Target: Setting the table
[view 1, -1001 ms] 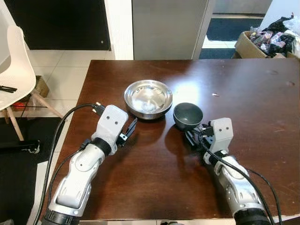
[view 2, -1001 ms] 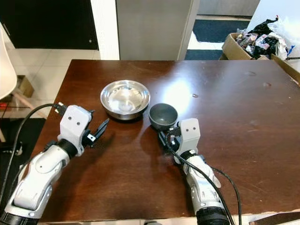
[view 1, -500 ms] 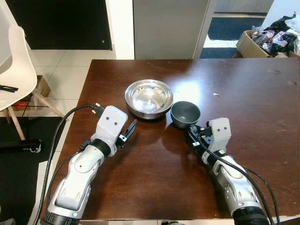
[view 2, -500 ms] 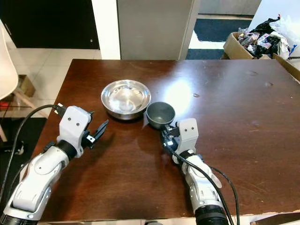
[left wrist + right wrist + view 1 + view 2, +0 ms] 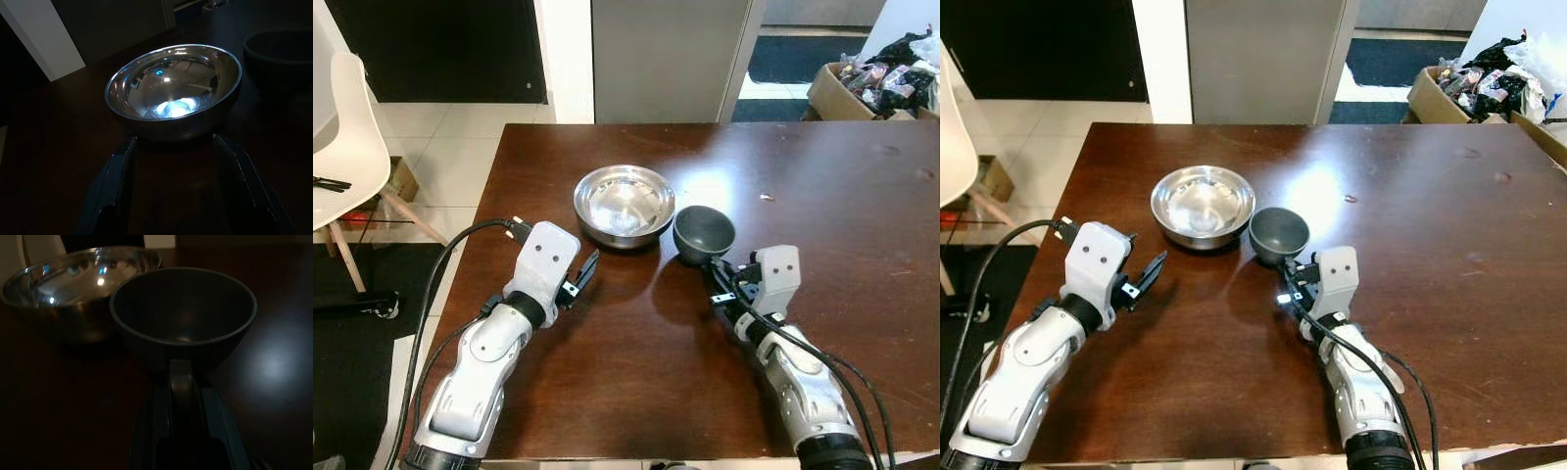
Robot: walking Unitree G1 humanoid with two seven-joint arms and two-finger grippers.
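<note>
A dark grey bowl (image 5: 704,233) is held by its handle in my right gripper (image 5: 718,277), which is shut on it; in the right wrist view the fingers (image 5: 181,382) pinch the handle of the bowl (image 5: 183,308). It hangs slightly above the brown table (image 5: 636,362), casting a shadow below. A shiny steel bowl (image 5: 624,203) rests on the table just left of it, nearly touching. My left gripper (image 5: 586,268) is open, low over the table, just short of the steel bowl (image 5: 173,93).
A white chair (image 5: 342,147) stands off the table's left side. A cardboard box of clutter (image 5: 871,78) sits on the floor at the far right. A black cable (image 5: 440,279) loops from my left arm past the table's left edge. Most of the right tabletop (image 5: 842,206) is bare.
The dark bowl in my right gripper swung a little toward the steel bowl, then back, and now sits slightly higher. My left arm has not moved.
</note>
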